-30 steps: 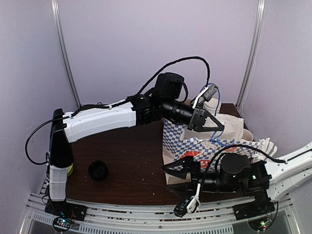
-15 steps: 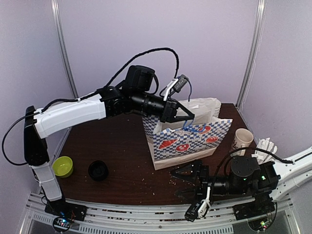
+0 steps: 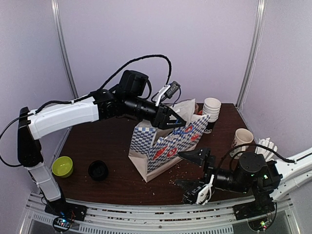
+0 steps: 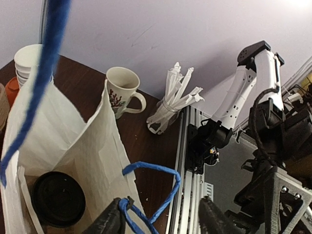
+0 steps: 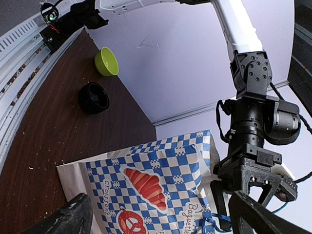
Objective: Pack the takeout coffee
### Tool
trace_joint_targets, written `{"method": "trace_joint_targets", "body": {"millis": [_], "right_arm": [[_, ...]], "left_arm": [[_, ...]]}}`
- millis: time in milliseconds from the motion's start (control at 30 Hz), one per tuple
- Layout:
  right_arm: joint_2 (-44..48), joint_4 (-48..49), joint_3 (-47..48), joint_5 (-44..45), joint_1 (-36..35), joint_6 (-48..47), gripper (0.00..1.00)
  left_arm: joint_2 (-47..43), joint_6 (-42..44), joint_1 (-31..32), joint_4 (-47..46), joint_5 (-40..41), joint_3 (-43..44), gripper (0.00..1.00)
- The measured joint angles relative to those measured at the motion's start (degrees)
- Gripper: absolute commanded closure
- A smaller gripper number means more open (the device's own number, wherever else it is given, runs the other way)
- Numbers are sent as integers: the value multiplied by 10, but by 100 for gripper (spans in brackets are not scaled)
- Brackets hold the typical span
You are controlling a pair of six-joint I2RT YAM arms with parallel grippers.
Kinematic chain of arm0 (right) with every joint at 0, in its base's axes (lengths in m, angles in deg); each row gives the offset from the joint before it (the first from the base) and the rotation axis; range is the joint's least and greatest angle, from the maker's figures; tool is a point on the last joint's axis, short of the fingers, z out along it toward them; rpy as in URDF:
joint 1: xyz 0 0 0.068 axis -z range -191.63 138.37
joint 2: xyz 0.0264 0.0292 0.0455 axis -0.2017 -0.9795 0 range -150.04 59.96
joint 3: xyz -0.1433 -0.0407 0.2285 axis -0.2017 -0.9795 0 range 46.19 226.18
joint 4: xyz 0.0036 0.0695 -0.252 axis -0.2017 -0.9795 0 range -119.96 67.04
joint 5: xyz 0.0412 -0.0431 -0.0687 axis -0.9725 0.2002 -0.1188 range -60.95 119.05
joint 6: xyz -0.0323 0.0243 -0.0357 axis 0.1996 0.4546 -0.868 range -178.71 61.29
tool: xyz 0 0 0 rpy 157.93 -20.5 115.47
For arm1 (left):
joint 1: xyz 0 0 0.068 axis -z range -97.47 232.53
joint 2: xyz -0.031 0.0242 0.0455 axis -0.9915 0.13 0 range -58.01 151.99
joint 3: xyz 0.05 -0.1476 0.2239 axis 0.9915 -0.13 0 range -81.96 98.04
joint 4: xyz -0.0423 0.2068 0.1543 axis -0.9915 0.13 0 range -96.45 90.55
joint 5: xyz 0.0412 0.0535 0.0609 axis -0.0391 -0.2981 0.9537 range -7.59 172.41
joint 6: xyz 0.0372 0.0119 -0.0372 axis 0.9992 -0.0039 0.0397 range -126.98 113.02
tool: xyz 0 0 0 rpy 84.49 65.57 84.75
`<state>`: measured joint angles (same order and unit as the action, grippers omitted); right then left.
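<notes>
The takeout coffee shows only as a black lid [image 4: 58, 199] deep inside the blue-and-white checked paper bag [image 3: 161, 151], whose white inner wall [image 4: 73, 141] fills the left wrist view. My left gripper [image 3: 170, 121] hovers at the bag's mouth with its jaws apart. One blue cord handle [image 4: 156, 170] loops between them and rests against the left finger [image 4: 113, 220]. My right gripper [image 3: 191, 170] stands open just right of the bag's front, facing its croissant print [image 5: 146, 185], and holds nothing.
A stack of lidless paper cups [image 3: 211, 108] stands behind the bag. A cream mug [image 3: 242, 138] and a holder of wrapped straws [image 3: 267, 145] sit at the right. A green bowl [image 3: 62, 165] and a black round piece [image 3: 98, 170] lie front left.
The left arm has dragged the bag leftward and toward the front, then its jaws opened off the blue handle. The right gripper swung round to face the bag.
</notes>
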<state>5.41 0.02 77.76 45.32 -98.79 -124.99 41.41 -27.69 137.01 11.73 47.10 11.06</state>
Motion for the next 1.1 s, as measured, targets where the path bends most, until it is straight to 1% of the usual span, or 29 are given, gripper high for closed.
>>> {"method": "trace_joint_targets", "body": {"millis": [100, 133, 167, 200, 433, 733, 867, 933, 1000, 1100], "right_arm": [[5, -4, 1, 22, 0, 23, 0], [8, -6, 3, 30, 0, 31, 0], [10, -7, 6, 38, 0, 38, 0], [10, -9, 14, 48, 0, 51, 0], [6, -21, 77, 122, 0, 130, 0], [-37, -44, 137, 208, 0, 231, 0], [-52, -73, 169, 223, 5, 291, 0], [-52, -89, 184, 220, 14, 326, 0], [-49, -103, 194, 220, 30, 362, 0], [-46, -133, 210, 209, 66, 429, 0]], "left_arm": [[-1, 2, 0, 1, 4, -1, 28], [-2, 4, 0, 2, 5, -1, 21], [-4, 4, 0, 2, 7, -3, 4], [-7, 4, 0, 3, 8, -4, 2], [-53, 7, 0, 28, 22, -8, 2], [-109, 9, 0, 29, 43, -17, 2], [-120, 9, 0, 22, 44, -55, 2], [-122, 9, 0, 12, 46, -83, 5], [-123, 8, 0, 7, 47, -109, 8], [-123, 7, -1, 3, 46, -124, 8]]}}
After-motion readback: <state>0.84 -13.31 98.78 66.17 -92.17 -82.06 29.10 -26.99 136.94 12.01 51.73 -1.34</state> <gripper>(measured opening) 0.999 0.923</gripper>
